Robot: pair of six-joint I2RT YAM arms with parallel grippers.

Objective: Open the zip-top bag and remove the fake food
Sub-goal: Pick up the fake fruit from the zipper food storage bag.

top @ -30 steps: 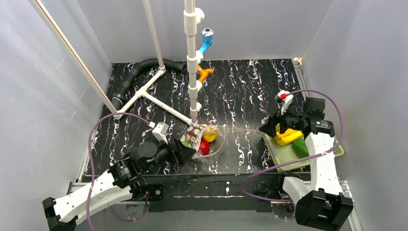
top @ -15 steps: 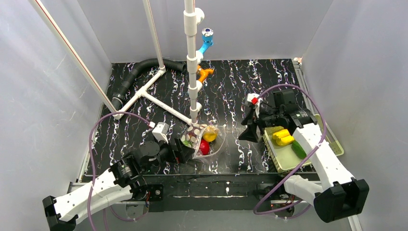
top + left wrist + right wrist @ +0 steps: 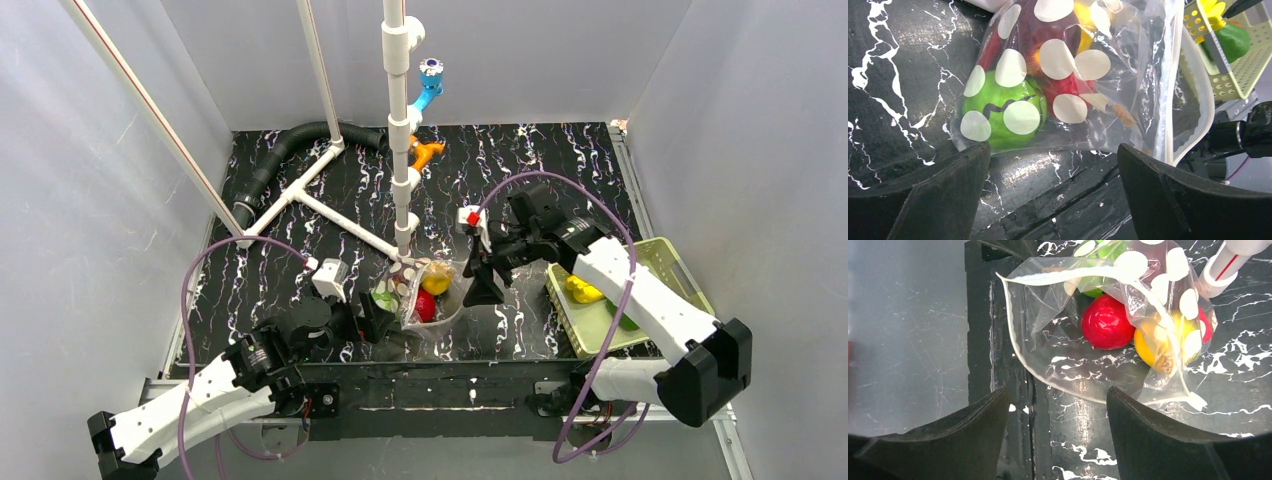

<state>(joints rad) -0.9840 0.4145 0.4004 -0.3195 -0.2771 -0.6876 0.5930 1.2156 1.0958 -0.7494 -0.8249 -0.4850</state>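
A clear, crinkly zip-top bag printed with round whitish dots lies near the front middle of the black, white-veined worktop, at the foot of an upright white plastic pipe and between two robot arms. Its mouth gapes, the white zip rim curving in an open arc in the right wrist view. Inside the bag sit glossy plastic fake food pieces: a round red piece, a yellow piece just beside it and, at the closed end, a green piece pressed against the dotted face. The left tool is spread wide and low over the worktop, pinching nothing; the bag's closed end lies just ahead of it, apart from both dark fingers. The right tool hangs above the bag's open mouth, its fingers also spread, with nothing held between them. To the right, a pale yellow-green mesh basket stands near the front edge of the worktop, holding a yellow banana-shaped plastic piece and a green plastic piece. Farther back, a blue pipe fitting and an orange pipe fitting sit against the upright pipe, and a black corrugated hose curves across the far left corner
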